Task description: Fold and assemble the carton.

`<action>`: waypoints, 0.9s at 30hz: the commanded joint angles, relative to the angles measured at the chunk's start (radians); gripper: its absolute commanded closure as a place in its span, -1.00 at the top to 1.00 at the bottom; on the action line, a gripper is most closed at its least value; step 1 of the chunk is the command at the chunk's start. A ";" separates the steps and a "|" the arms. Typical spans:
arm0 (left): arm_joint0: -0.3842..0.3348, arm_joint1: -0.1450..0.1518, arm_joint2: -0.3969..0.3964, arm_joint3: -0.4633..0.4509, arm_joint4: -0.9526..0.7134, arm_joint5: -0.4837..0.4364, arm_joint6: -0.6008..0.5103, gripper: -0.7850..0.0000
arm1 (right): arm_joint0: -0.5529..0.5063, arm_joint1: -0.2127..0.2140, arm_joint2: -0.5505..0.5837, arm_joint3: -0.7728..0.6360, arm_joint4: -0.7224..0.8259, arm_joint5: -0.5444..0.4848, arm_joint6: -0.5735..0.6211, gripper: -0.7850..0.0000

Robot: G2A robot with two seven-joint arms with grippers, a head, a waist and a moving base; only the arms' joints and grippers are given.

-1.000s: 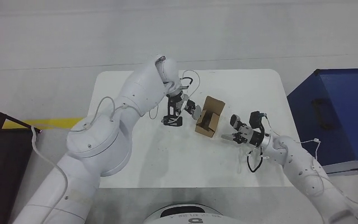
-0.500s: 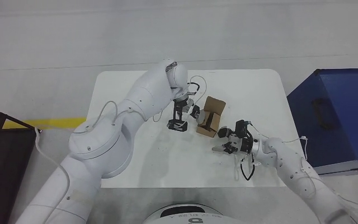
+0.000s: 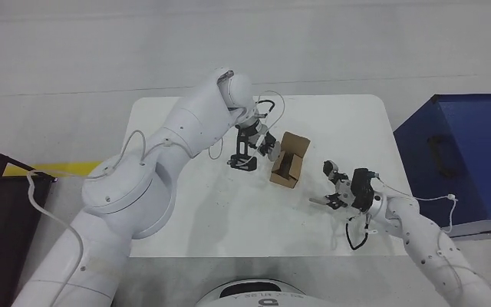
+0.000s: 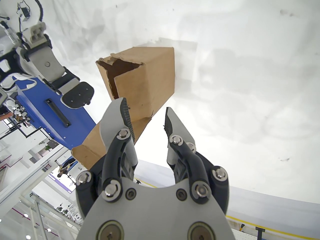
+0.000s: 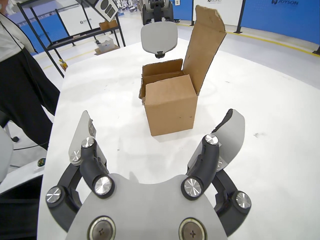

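You'll see the left gripper [image 3: 266, 146] at frame centre, fingers parted; right gripper [image 3: 323, 184] lower right of centre, fingers spread wide.

Your carton [image 3: 288, 159] is plain brown cardboard, matt, with rough torn flap edges. The table [image 3: 207, 207] looks like smooth white laminate, matt and a bit scuffed. The left gripper [image 4: 145, 111] is dull grey with black ribbed rubbery pads [image 4: 124, 112]; the right gripper [image 5: 158, 116] has shiny metal screws [image 5: 102, 184]. That bin [image 3: 445, 153] at the right edge is smooth blue, slight sheen.
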 commanded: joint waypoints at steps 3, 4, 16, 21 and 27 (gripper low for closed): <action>0.000 0.013 0.010 -0.016 0.021 -0.019 -0.001 -0.08 | -0.032 -0.001 0.006 -0.080 -0.027 0.123 0.168 0.82; 0.004 0.015 0.012 -0.022 0.023 -0.022 -0.001 -0.07 | -0.032 -0.004 -0.001 -0.101 -0.023 0.147 0.212 0.76; 0.024 0.027 0.039 -0.085 0.055 -0.044 -0.021 0.14 | -0.021 -0.019 -0.030 -0.195 0.024 0.166 0.395 0.48; 0.028 0.023 0.048 -0.093 0.081 -0.076 -0.034 0.05 | -0.023 -0.021 -0.037 -0.218 0.020 0.146 0.416 0.40; 0.034 0.014 0.048 -0.093 0.088 -0.088 -0.030 -0.01 | -0.022 -0.023 -0.039 -0.226 0.020 0.128 0.425 0.37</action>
